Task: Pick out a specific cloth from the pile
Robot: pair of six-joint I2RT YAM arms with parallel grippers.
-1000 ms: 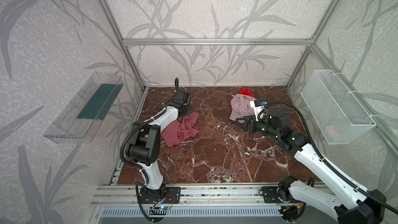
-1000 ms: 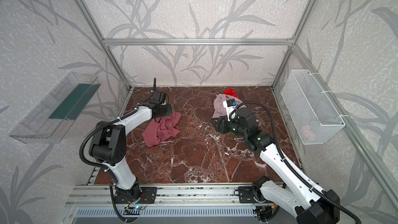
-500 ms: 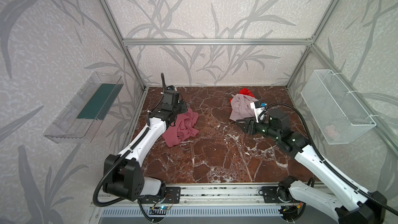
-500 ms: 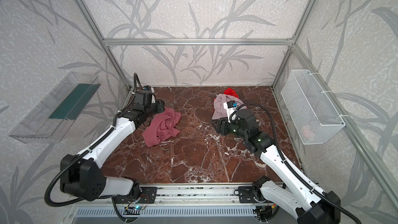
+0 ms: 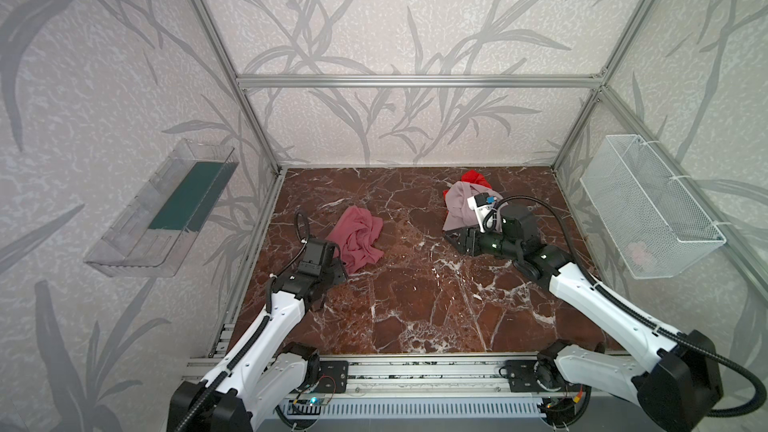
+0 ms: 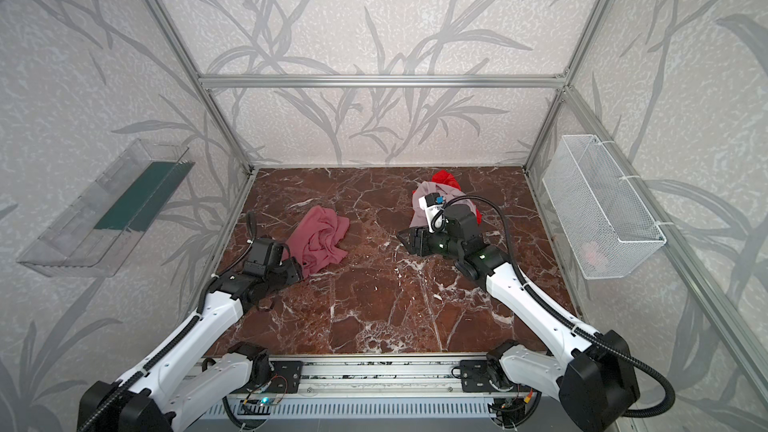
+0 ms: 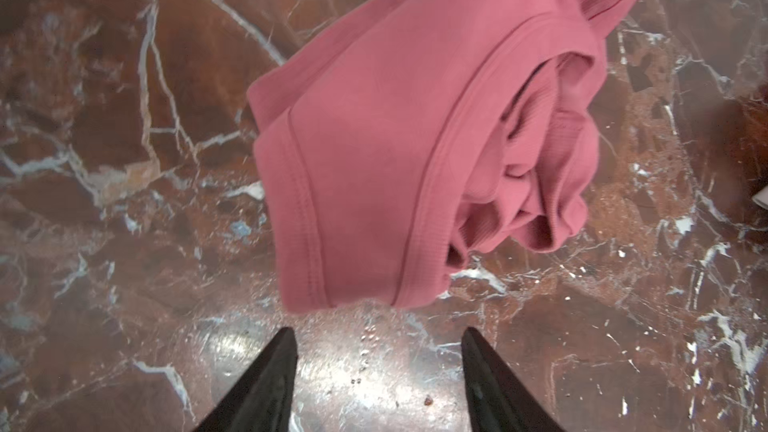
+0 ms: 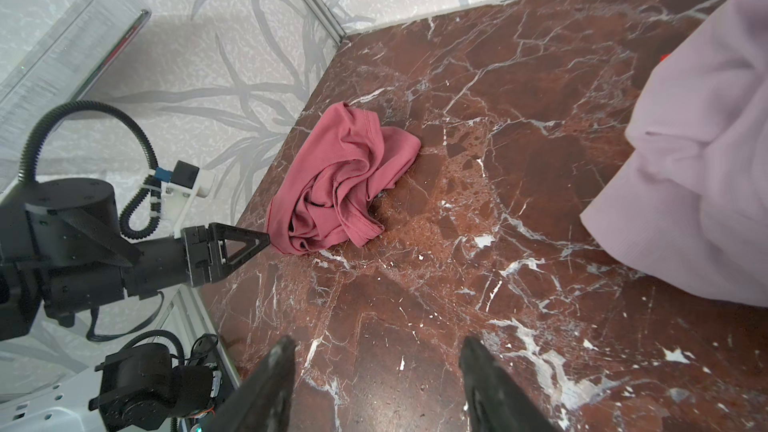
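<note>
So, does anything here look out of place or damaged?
Only the dusty rose cloth: it lies crumpled alone on the marble floor, well apart from the pile at the back. The left hand is open beside its edge, holding nothing. Nothing looks spilled or broken.

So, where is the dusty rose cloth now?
In both top views the dusty rose cloth lies left on the marble floor, ahead of the left gripper, apart from the pile.

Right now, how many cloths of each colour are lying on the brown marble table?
Dusty rose cloth: 1
Pale lilac-pink cloth: 1
Bright red cloth: 1
Total: 3
</note>
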